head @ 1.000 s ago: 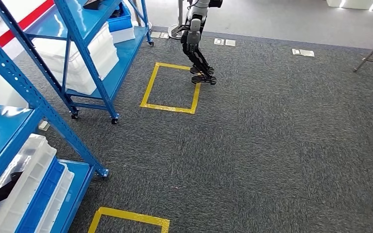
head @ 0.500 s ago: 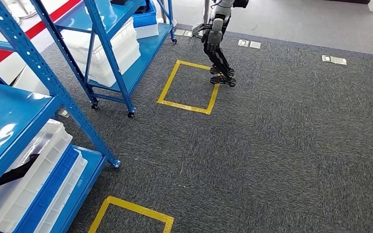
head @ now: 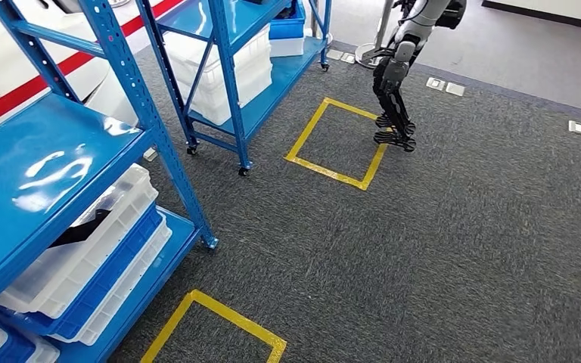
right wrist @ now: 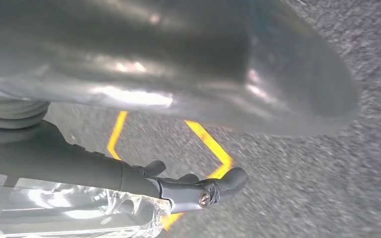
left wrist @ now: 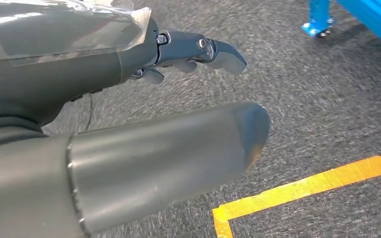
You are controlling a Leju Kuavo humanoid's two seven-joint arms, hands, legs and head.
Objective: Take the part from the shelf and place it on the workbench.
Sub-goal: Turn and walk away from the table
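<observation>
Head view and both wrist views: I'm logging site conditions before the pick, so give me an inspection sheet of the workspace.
Surface: grey carpet with two yellow tape squares, near and far.
Job's things: near blue shelf holds stacked white and blue bins; a dark part lies in the top bin. Workbench: nothing seen.
Clutter: nothing seen.
Hands: left hand and right hand hang over the carpet, fingers apart, holding nothing.
Cables: nothing seen.
Surroundings: second blue shelf on castors with white bins; another humanoid robot at the far square; floor plates.
</observation>
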